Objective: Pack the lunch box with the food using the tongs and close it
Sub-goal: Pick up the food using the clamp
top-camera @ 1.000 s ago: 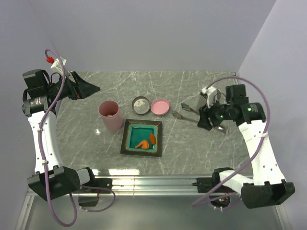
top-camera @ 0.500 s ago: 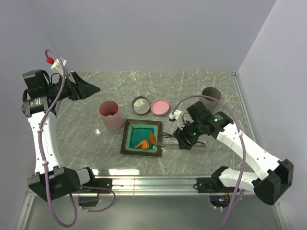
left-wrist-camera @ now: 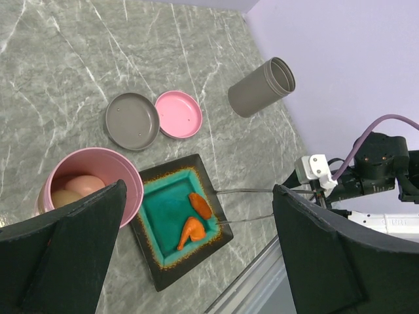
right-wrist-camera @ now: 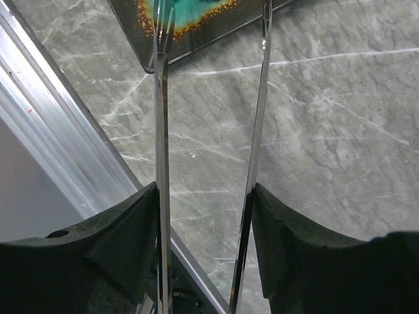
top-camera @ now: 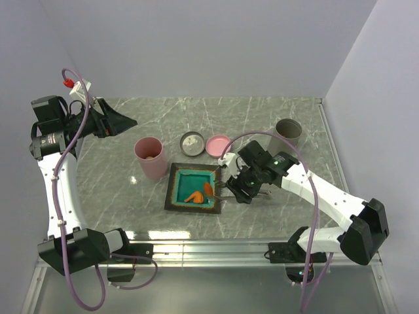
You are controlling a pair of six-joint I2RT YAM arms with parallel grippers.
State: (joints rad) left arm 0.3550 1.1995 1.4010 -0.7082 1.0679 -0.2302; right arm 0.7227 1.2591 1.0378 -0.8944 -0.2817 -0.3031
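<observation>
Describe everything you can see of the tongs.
The tongs are two long, slim, shiny metal arms that stand apart, so they are open. The right hand grips them toward their joined end, one finger pressed against the outside of each arm; the joint itself is hidden. Their tips reach over the rim of the plate, close to an orange food piece. Whether they touch it cannot be told.

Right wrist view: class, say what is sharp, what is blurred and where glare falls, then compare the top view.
Right wrist view: the tongs carry bright streaks of glare; the right gripper's fingers are dark and soft-edged, too close to focus; the table veining is crisp. Top external view: even light, no hard shadows.
</observation>
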